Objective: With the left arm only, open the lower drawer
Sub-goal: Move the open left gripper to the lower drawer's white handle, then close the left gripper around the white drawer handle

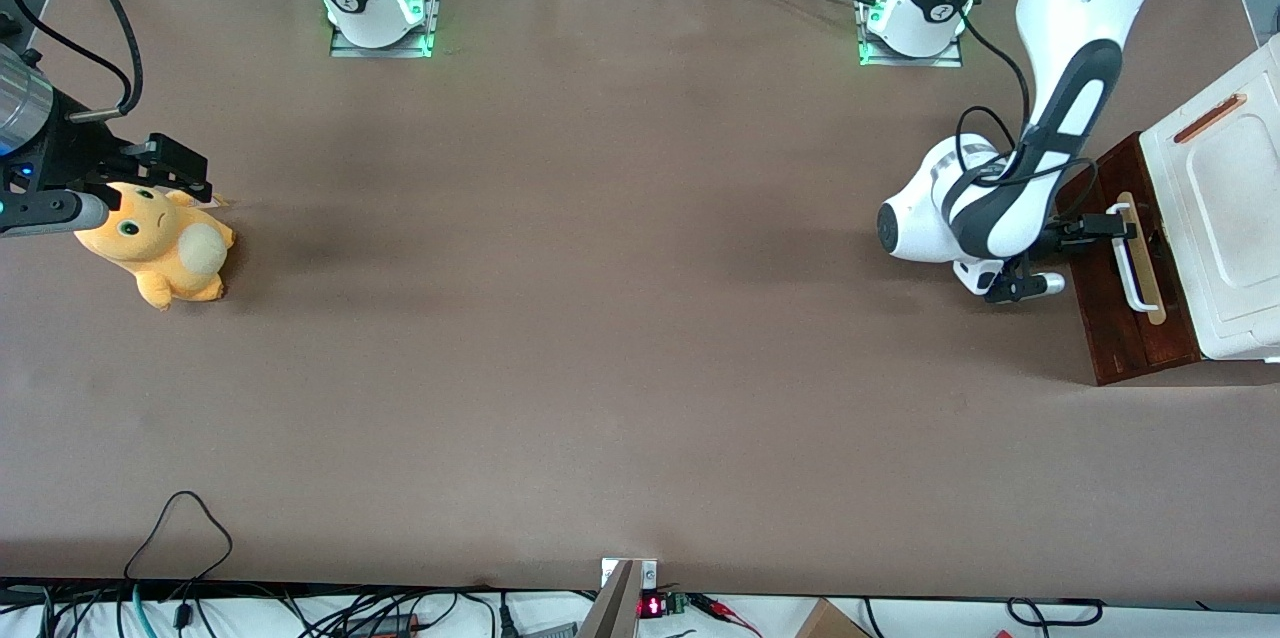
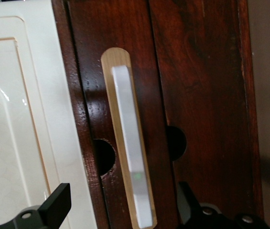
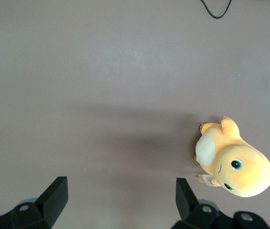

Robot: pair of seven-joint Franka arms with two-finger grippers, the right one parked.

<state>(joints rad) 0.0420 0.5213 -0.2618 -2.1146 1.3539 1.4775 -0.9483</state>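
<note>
The lower drawer is a dark reddish-brown wooden front at the working arm's end of the table, under a cream-white panel. Its white loop handle sits on a pale wood strip. The left arm reaches down in front of the drawer, and its gripper is at the handle's end farther from the front camera. In the left wrist view the gripper is open, its fingers standing either side of the handle and strip, not closed on it. The drawer front takes up the middle and right of that view.
A yellow plush toy lies toward the parked arm's end of the table and shows in the right wrist view. The cream-white panel has a small copper-coloured slot. Cables hang over the table's near edge.
</note>
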